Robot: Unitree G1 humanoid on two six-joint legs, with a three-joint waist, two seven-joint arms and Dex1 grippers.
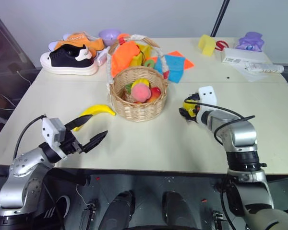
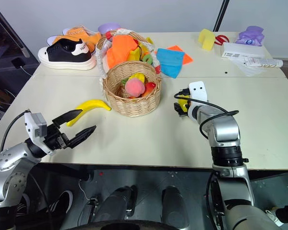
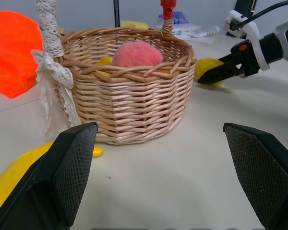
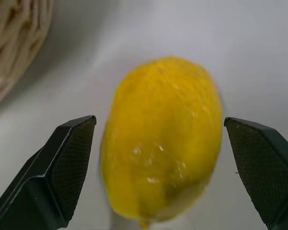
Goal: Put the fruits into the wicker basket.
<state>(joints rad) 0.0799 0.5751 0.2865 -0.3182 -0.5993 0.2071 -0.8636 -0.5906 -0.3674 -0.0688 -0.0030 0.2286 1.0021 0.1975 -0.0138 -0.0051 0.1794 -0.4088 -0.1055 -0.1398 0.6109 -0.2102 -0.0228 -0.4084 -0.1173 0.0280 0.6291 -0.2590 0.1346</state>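
The left gripper (image 1: 95, 130) hangs over the table's (image 1: 149, 143) front edge, fingers wide apart, holding nothing. Just past it lies the long curved yellow banana (image 1: 97, 111). Near the table's middle stands the round tan wicker basket (image 1: 138, 103), a pink peach (image 1: 140, 91) inside. Just right of the basket, the right gripper (image 1: 186, 108) has its fingers spread around the yellow lemon (image 4: 162, 139), not yet squeezing it.

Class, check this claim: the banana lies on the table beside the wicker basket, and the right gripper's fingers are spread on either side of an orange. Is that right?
Not quite. The fruit between the right gripper's fingers is a yellow lemon, not an orange; the right wrist view shows it. The rest holds: the banana lies on the table beside the wicker basket.
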